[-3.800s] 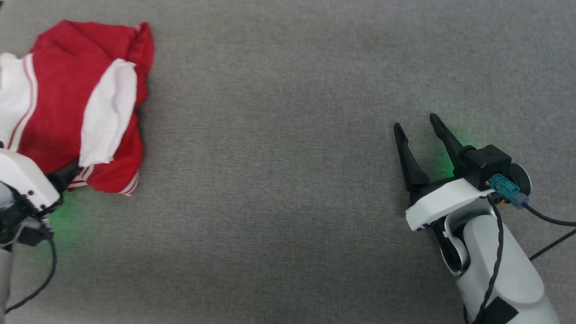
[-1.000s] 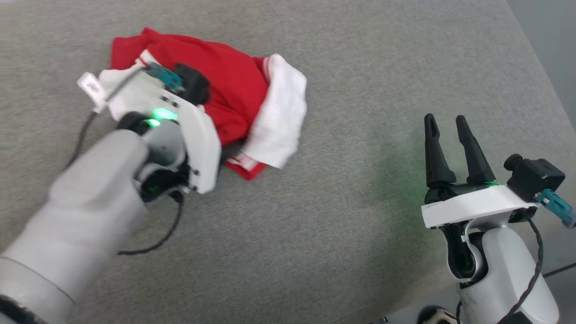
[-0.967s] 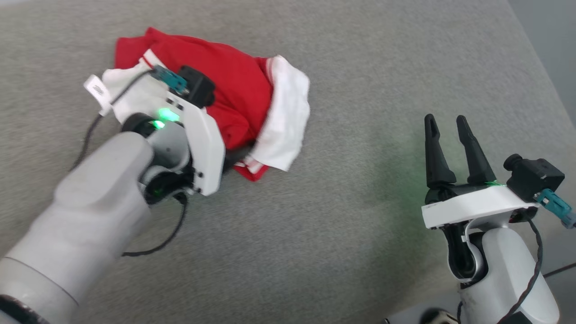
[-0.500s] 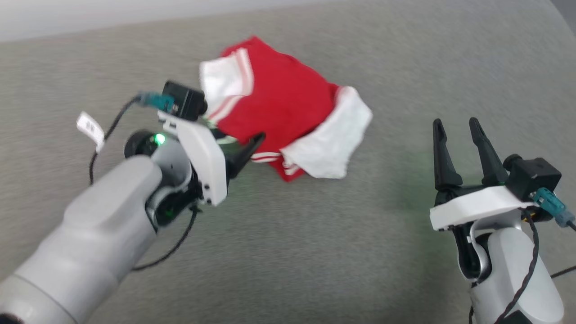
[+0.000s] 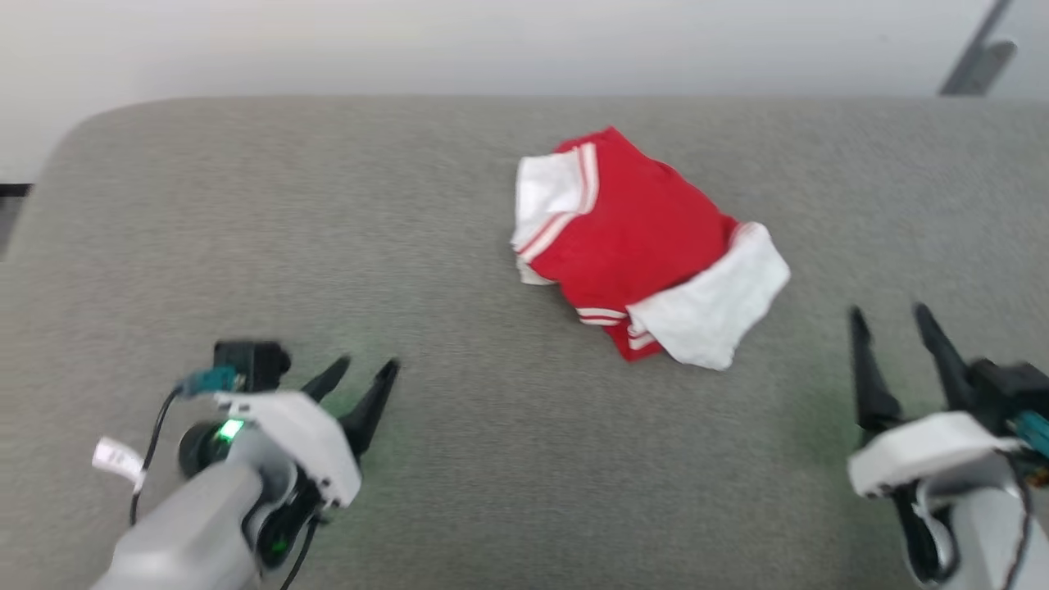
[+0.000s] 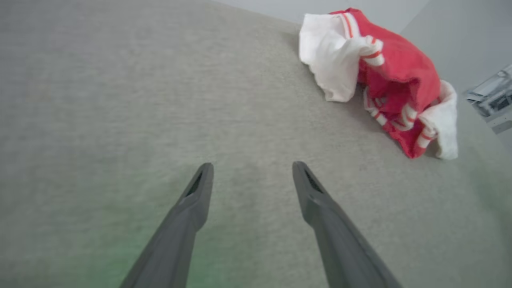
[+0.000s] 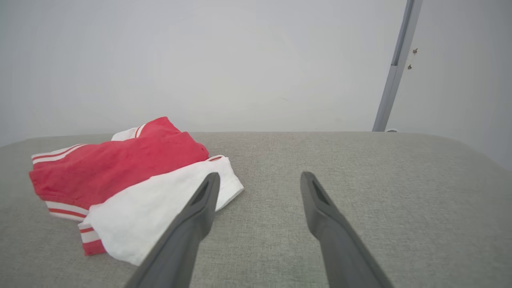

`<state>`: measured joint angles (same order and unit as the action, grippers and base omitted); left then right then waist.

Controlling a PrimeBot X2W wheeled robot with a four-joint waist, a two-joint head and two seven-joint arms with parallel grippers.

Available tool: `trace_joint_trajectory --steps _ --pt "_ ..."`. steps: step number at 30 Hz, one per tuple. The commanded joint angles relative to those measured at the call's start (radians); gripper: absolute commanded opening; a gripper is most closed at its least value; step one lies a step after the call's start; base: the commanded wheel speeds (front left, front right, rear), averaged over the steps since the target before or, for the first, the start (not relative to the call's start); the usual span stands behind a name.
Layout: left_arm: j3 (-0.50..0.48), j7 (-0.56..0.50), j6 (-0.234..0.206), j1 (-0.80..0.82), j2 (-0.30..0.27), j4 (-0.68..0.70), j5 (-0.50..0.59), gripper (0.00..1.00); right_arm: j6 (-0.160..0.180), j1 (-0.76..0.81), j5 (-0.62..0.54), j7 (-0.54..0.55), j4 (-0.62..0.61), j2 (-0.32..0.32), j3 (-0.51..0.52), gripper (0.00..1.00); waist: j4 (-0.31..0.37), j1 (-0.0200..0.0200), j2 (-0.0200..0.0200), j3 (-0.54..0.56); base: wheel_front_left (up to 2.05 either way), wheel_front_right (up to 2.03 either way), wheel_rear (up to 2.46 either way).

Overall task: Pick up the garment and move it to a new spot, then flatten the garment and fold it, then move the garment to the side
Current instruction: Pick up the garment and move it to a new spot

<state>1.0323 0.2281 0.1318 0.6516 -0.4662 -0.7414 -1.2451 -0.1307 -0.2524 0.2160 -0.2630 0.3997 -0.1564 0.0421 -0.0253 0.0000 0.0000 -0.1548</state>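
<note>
1. near field. in the head view my left gripper (image 5: 367,366) sits at 7 o'clock, fingers apart with nothing between them, low over the grey table (image 5: 344,205). my right gripper (image 5: 889,315) sits at 4 o'clock, fingers likewise apart and empty. its wrist is smeared by blur and its arm is cut off by the frame edge.

2. mid field. the garment (image 5: 647,246) lies at 1 o'clock from centre. it is well apart from the left gripper and nearer the right one, touching neither. it rests on the table as a bunched heap with the red body uppermost. one white sleeve (image 5: 713,307) drapes over its 5 o'clock corner, and the other sits at its 10 o'clock corner.

3. far field. a pale wall, with a metal post (image 7: 396,68) at 1 o'clock in the right wrist view.

4. status. the garment is down and free of both grippers, so i judge the relocation likely closed. flattening, folding and the move aside remain.

5. not resolved. the collar, hem line and lower layers are hidden in the folds. i cannot tell which face is up.
</note>
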Motion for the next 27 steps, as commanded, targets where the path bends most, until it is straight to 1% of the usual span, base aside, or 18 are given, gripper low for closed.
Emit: trace_joint_trajectory --steps 1,3,5,6,7,8,10,12,14,16,18,20,23,24,27 --pt "-0.006 0.022 -0.009 -0.033 0.004 -0.03 0.021 1.0 0.0 0.031 0.009 -0.002 -0.003 -0.012 0.021 1.0 -0.051 0.0 0.0 0.039 0.0 0.0 0.0" --pt "-0.039 0.033 -0.007 -0.06 0.02 -0.048 0.015 1.0 0.0 0.053 0.012 -0.002 -0.011 -0.022 0.045 1.0 -0.072 0.0 0.0 0.05 0.0 0.0 0.0" --pt "-0.074 0.037 -0.006 -0.087 0.004 -0.053 0.043 1.0 0.0 0.082 0.01 -0.002 -0.016 -0.03 0.066 1.0 -0.093 0.0 0.0 0.061 0.0 0.0 0.0" --pt "-0.11 0.038 -0.007 -0.096 -0.006 -0.044 0.066 1.0 0.0 0.094 0.007 -0.002 -0.018 -0.031 0.074 1.0 -0.102 0.0 0.0 0.065 0.0 0.0 0.0" --pt "-0.149 0.038 -0.017 -0.111 -0.012 -0.032 0.095 1.0 0.0 0.106 0.003 -0.002 -0.021 -0.032 0.079 1.0 -0.108 0.0 0.0 0.069 0.0 0.0 0.0" --pt "-0.188 0.038 -0.032 -0.131 -0.017 -0.014 0.144 1.0 0.0 0.117 0.003 -0.002 -0.024 -0.034 0.084 1.0 -0.114 0.0 0.0 0.074 0.0 0.0 0.0" --pt "-0.293 0.038 -0.056 -0.192 -0.015 0.037 0.207 1.0 0.0 0.138 0.0 -0.001 -0.029 -0.035 0.092 1.0 -0.12 0.0 0.0 0.081 0.0 0.0 0.0" --pt "-0.393 0.038 -0.081 -0.249 -0.029 0.101 0.306 1.0 0.0 0.154 0.0 0.003 -0.033 -0.034 0.102 1.0 -0.122 0.0 0.0 0.087 0.0 0.0 0.0" --pt "-0.5 0.038 -0.094 -0.322 -0.018 0.169 0.385 1.0 0.0 0.165 0.003 0.006 -0.041 -0.031 0.11 1.0 -0.122 0.0 0.0 0.091 0.0 0.0 0.0" --pt "-0.585 0.038 -0.106 -0.394 -0.007 0.232 0.471 1.0 0.0 0.17 0.008 0.007 -0.053 -0.029 0.114 1.0 -0.12 0.0 0.0 0.094 0.0 0.0 0.0" --pt "-0.676 0.038 -0.101 -0.455 0.016 0.289 0.542 1.0 0.0 0.174 0.006 0.013 -0.067 -0.022 0.117 1.0 -0.116 0.0 0.0 0.097 0.0 0.0 0.0" --pt "-0.75 0.038 -0.097 -0.498 0.032 0.349 0.642 1.0 0.0 0.173 0.005 0.017 -0.084 -0.018 0.12 1.0 -0.11 0.0 0.0 0.098 0.0 0.0 0.0" --pt "-0.856 0.038 -0.08 -0.573 0.082 0.437 0.77 1.0 0.0 0.166 0.01 0.019 -0.112 -0.013 0.122 1.0 -0.103 0.0 0.0 0.099 0.0 0.0 0.0" --pt "-0.856 0.038 -0.08 -0.573 0.082 0.437 0.77 1.0 0.0 0.166 0.01 0.019 -0.112 -0.013 0.122 1.0 -0.103 0.0 0.0 0.099 0.0 0.0 0.0" --pt "-0.947 0.038 -0.053 -0.615 0.133 0.507 0.867 1.0 0.0 0.163 0.017 0.021 -0.144 -0.01 0.119 1.0 -0.096 0.0 0.0 0.102 0.0 0.0 0.0"
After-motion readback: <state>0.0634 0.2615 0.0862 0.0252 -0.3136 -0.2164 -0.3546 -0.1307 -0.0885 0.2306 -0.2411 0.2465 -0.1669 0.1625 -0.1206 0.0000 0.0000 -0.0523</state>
